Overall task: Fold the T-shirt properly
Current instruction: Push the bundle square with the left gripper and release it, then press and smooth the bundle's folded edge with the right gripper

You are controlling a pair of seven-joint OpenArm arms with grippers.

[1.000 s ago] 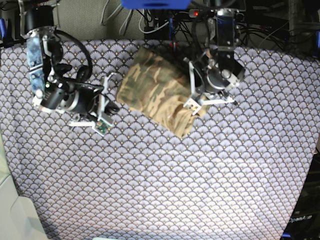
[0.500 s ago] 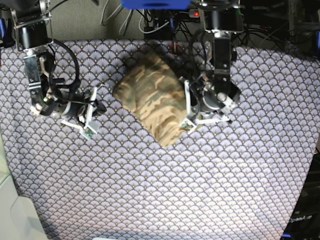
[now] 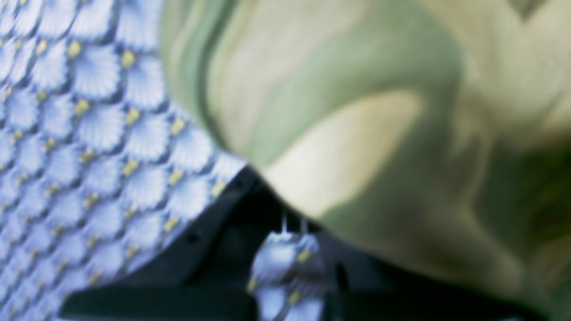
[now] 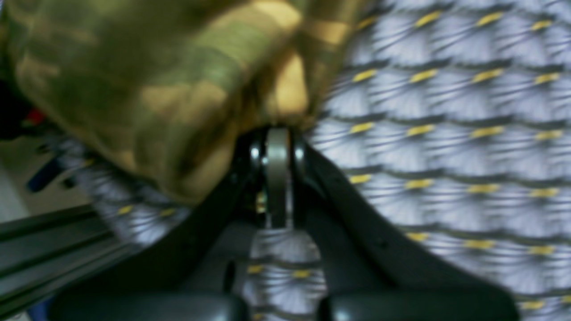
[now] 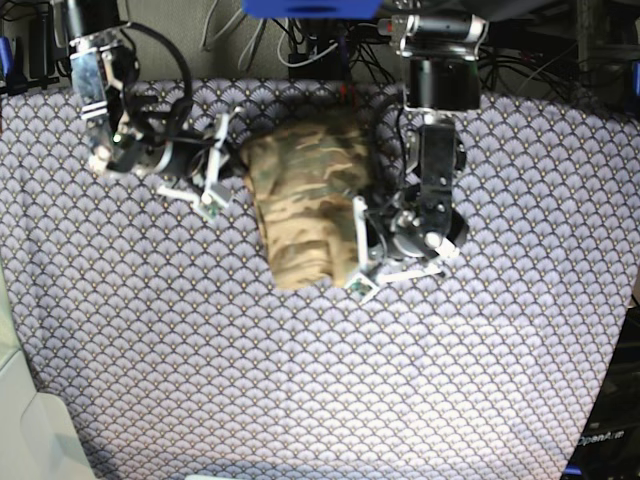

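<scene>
The T-shirt (image 5: 308, 205) is lying folded into a compact, roughly rectangular bundle on the counter (image 5: 480, 360), toward the far edge and about midway between the left and right edges. A purple-grey cloth (image 5: 150, 330) with a fan-scale pattern is covering the counter, and the bundle is sitting slightly askew on it, its long side running from the far edge toward the near one.

The left hand (image 5: 362, 262) is pressing against the bundle's near corner on the side facing its arm. Its jaws are clenched together; the left wrist view is showing the blurred camouflage fabric (image 3: 357, 133) bulging right over the dark jaw tips, so the fabric is touching the hand, but whether a fold is pinched between the jaws I cannot tell.

The right hand (image 5: 225, 165) is reaching in from the opposite side, at the bundle's far corner. Its jaws are likewise clenched. In the right wrist view the T-shirt's edge (image 4: 147, 89) is lying directly against the closed jaw tips, with the patterned cloth (image 4: 446, 133) stretching away beside it; again it is unclear whether any fabric is caught between them.

Cables (image 5: 300, 40) are hanging behind the counter's far edge.
</scene>
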